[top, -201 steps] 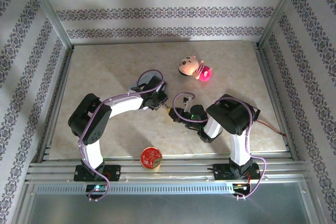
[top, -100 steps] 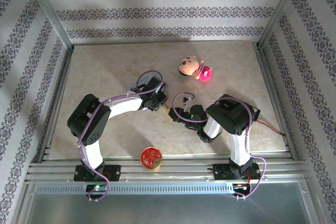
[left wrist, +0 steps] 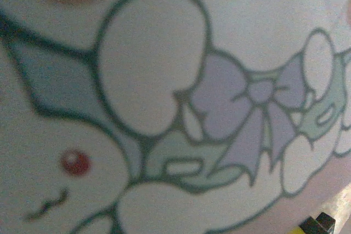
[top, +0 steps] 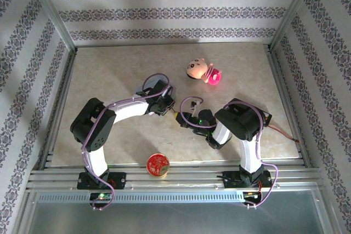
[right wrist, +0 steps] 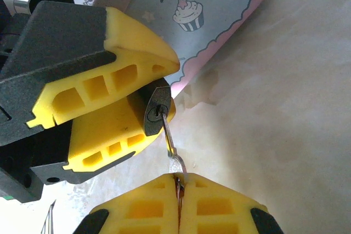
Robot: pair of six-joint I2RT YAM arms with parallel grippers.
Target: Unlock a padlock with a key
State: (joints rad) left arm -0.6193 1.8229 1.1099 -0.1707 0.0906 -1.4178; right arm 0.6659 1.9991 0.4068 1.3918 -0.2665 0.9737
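In the right wrist view the small dark padlock (right wrist: 156, 112) sits pinched between the yellow fingers (right wrist: 129, 39) of my left gripper (right wrist: 164, 89), keyhole facing the camera. The thin grey key (right wrist: 170, 141) has its tip in the keyhole. Its head is clamped between the pads of my right gripper (right wrist: 178, 179), which is shut on it. The shackle is hidden behind the fingers. From above, my left gripper (top: 171, 109) and right gripper (top: 182, 119) meet nose to nose at mid table. The left wrist view is a blurred close-up of the tin's cartoon print (left wrist: 164, 108).
A pale blue tin (right wrist: 208, 9) with a cupcake print lies just behind the padlock. A doll with a pink base (top: 213, 76) lies further back. A round red tin (top: 158, 165) sits at the near edge. Metal rails (top: 285, 97) border the table.
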